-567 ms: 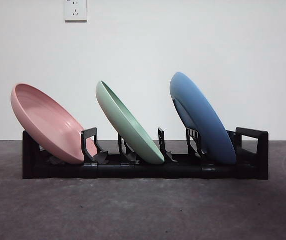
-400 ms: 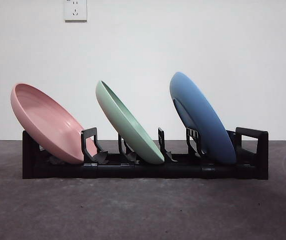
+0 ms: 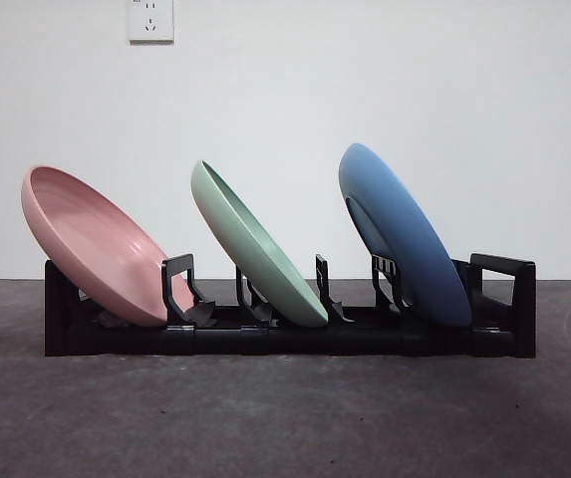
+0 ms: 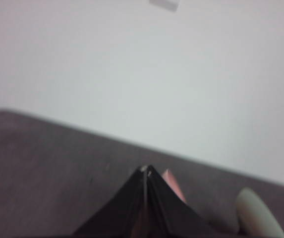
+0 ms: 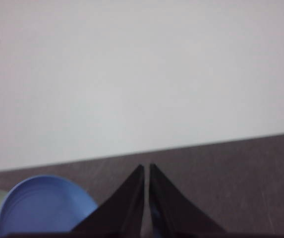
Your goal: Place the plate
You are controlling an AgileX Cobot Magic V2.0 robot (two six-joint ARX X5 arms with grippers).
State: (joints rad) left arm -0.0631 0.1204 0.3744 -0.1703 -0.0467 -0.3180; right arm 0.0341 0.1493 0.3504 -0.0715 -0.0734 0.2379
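Note:
Three plates lean in a black rack [image 3: 504, 334] on the table: a pink plate [image 3: 96, 244] at the left, a green plate [image 3: 255, 244] in the middle, a blue plate [image 3: 400, 234] at the right. Neither arm shows in the front view. My left gripper [image 4: 145, 170] is shut and holds nothing; past its tips I see the edge of the pink plate [image 4: 174, 184] and the green plate [image 4: 258, 215]. My right gripper [image 5: 146, 167] is shut and empty, with the blue plate [image 5: 45, 206] below and to one side.
A white wall with two sockets [image 3: 150, 18] stands behind the dark grey table [image 3: 285, 418]. The rack spans most of the table's width in the front view.

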